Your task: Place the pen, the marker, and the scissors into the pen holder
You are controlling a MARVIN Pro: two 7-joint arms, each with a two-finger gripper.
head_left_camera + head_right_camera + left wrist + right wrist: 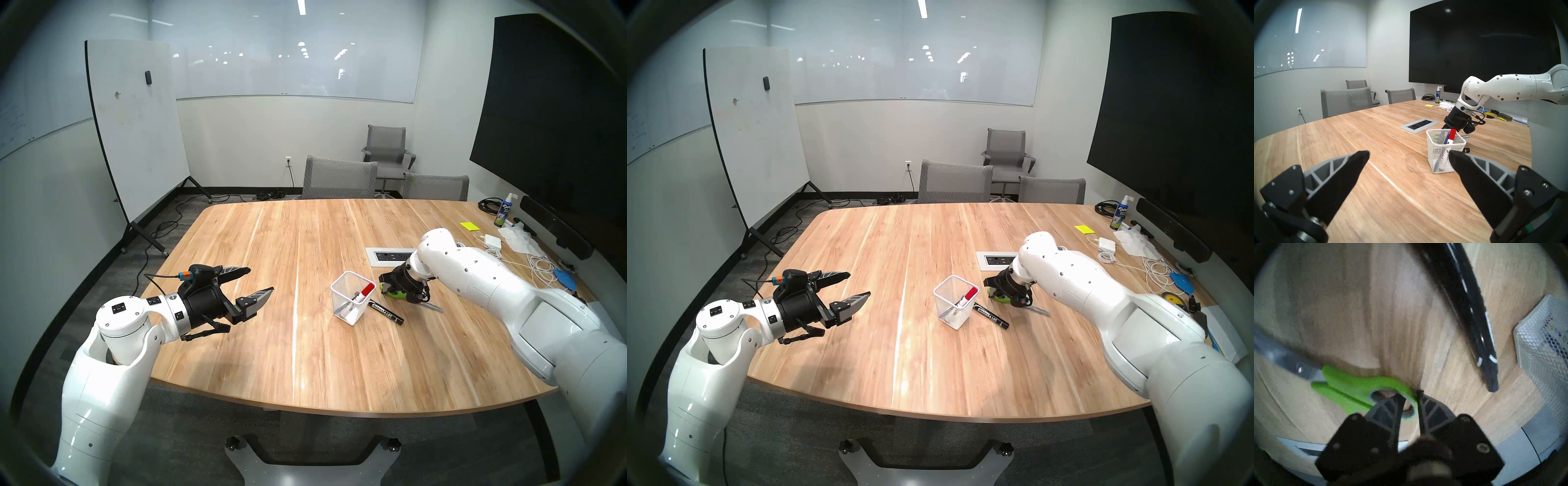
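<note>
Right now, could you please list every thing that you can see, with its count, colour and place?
table: one, light wood, under everything.
pen holder: one, white mesh, upright at table centre.
red-capped marker: one, white with red cap, standing in the pen holder.
pen: one, blue, in the pen holder.
black marker: one, lying right of the pen holder.
scissors: one pair, lime-green handles, on the table under the right gripper.
chairs: three, grey, beyond the table.
spray bottle: one, blue, far right corner.
left gripper: open, empty, above the table's left side.
right gripper: fingers about one scissor handle loop.
</note>
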